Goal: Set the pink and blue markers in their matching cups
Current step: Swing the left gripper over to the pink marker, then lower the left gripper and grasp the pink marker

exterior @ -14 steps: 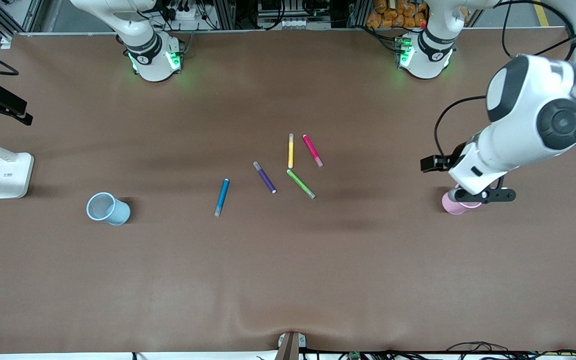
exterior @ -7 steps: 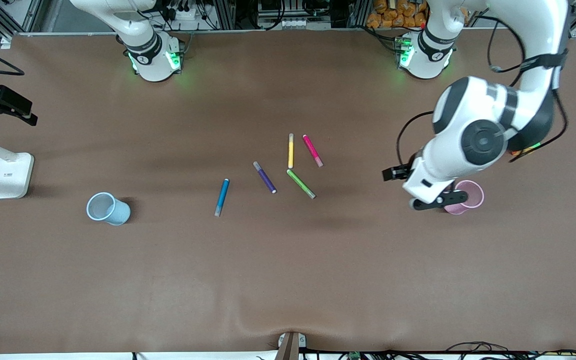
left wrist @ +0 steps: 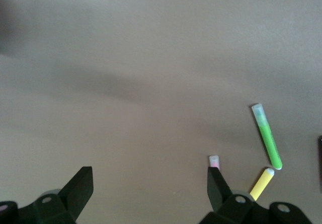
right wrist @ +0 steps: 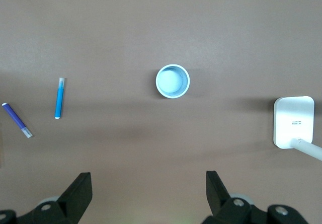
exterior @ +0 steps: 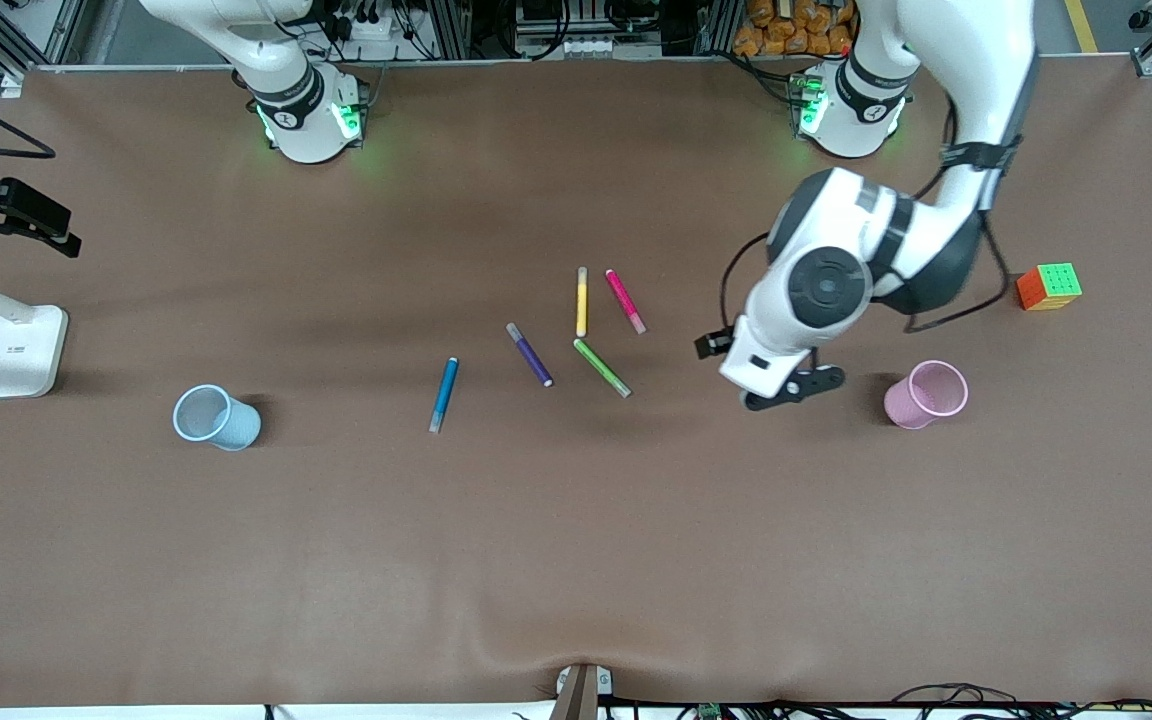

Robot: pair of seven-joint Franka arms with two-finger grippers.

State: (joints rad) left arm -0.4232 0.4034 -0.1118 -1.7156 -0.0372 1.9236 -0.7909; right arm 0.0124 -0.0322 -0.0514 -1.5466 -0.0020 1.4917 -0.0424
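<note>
The pink marker (exterior: 625,301) lies in a cluster of markers mid-table; only its pale cap end (left wrist: 214,161) shows in the left wrist view. The blue marker (exterior: 444,394) lies apart, toward the right arm's end, and also shows in the right wrist view (right wrist: 59,98). The pale blue cup (exterior: 214,418) stands upright at the right arm's end and shows from above in the right wrist view (right wrist: 172,81). The pink cup (exterior: 926,394) stands upright at the left arm's end. My left gripper (exterior: 794,388) is open and empty over bare table between the cluster and the pink cup; its own view (left wrist: 150,186) shows the jaws wide apart. My right gripper (right wrist: 149,189) is open and empty, high above the table.
A yellow marker (exterior: 582,301), a lime-green marker (exterior: 602,367) and a dark purple marker (exterior: 529,354) lie beside the pink one. A colour cube (exterior: 1048,286) sits at the left arm's end. A white lamp base (exterior: 22,350) stands at the right arm's end.
My left arm has swung from over the pink cup toward the marker cluster, uncovering the cup and the colour cube. The markers and cups have not moved.
</note>
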